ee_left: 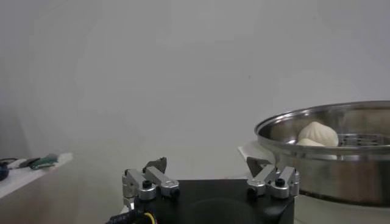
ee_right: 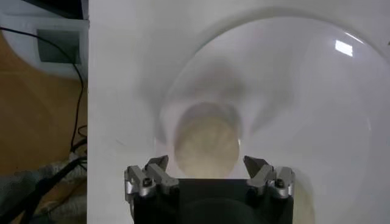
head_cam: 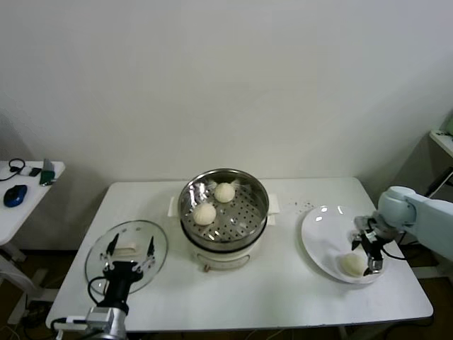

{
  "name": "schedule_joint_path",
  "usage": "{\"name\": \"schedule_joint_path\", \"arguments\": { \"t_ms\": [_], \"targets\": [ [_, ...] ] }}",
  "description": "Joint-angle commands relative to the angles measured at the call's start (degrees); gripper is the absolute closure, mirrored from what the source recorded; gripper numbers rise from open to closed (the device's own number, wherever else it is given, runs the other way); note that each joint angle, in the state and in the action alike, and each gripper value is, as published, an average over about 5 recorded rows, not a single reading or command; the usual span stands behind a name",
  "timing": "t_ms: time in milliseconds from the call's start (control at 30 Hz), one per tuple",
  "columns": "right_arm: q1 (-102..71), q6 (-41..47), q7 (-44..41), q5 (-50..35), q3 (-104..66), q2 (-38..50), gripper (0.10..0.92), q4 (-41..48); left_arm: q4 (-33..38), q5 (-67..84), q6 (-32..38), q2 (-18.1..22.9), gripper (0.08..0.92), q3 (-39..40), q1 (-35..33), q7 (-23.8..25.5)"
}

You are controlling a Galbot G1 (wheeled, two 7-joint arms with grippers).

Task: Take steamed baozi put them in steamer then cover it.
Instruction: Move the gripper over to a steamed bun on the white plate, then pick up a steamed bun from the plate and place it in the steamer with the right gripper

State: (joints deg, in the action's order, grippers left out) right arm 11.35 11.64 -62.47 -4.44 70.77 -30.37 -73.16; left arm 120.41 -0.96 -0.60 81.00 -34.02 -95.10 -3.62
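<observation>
Two cream-white baozi (head_cam: pixel 224 192) (head_cam: pixel 205 213) lie in the steel steamer (head_cam: pixel 249 181) on its cream pot base at the table's middle. Two more baozi (head_cam: pixel 352 264) lie on the white plate (head_cam: pixel 320 230) at the right. My right gripper (head_cam: pixel 369 249) hovers open just above one bun; in the right wrist view the bun (ee_right: pixel 206 145) sits between the open fingertips of the right gripper (ee_right: pixel 206 164). The glass cover (head_cam: pixel 145 235) with its white handle (head_cam: pixel 127 249) lies flat on the table at the left. My left gripper (head_cam: pixel 130 247) is open above the cover, parked. A fourth bun is only partly in view.
A side table (head_cam: pixel 21 212) at the far left holds a blue mouse (head_cam: pixel 15 195) and small items. The table's front edge runs close to the plate and the cover. Small dark specks (head_cam: pixel 304 205) lie behind the plate.
</observation>
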Motion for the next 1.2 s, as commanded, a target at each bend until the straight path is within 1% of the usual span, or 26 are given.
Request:
{"name": "schedule_joint_path", "arguments": {
  "t_ms": [33,267,333,433,533,800,900,1000,1200],
  "targets": [
    [-2.5,-0.1,0.1,1.0,-1.5,-1.9,0.203,2.2,-0.2,-0.1,0.0,-0.1,0.177,0.0,0.1,0.0],
    [-3.2,-0.2,0.1,1.2,-2.1,-3.3,0.207,3.5,-0.2,-0.2,-0.2,-0.5,0.177,0.1,0.3,0.0],
    [-3.1,-0.3,0.1,1.0,-2.0,-3.5,0.228,3.6,-0.2,-0.2,-0.3,-0.5,0.177,0.1,0.4,0.0],
    [-2.9,-0.3,-0.1,0.7,-1.8,-3.7,0.284,3.8,-0.2,-0.2,-0.4,-0.5,0.177,0.2,0.4,0.0],
    [-2.5,-0.3,-0.1,0.0,-1.4,-3.8,0.325,3.8,-0.2,-0.3,-0.4,-0.5,0.177,0.2,0.5,-0.1],
    [2.7,-2.0,-0.4,-0.7,1.0,-3.0,0.354,2.5,-0.1,-0.6,-0.3,-0.3,0.177,0.3,0.3,-0.1],
    [9.5,-5.7,-1.0,-0.9,5.1,-3.2,0.355,0.5,0.0,-0.5,-0.2,-0.4,0.177,0.3,0.2,0.0],
    [18.4,-12.1,-1.8,-0.1,10.7,-5.2,0.355,-1.6,0.0,-0.4,-0.1,-0.6,0.177,0.3,0.2,0.0],
    [33.7,-22.4,-2.4,0.3,17.4,-14.9,0.355,-1.7,0.5,-0.5,-0.3,-0.5,0.177,0.6,0.2,0.0]
  ]
}}
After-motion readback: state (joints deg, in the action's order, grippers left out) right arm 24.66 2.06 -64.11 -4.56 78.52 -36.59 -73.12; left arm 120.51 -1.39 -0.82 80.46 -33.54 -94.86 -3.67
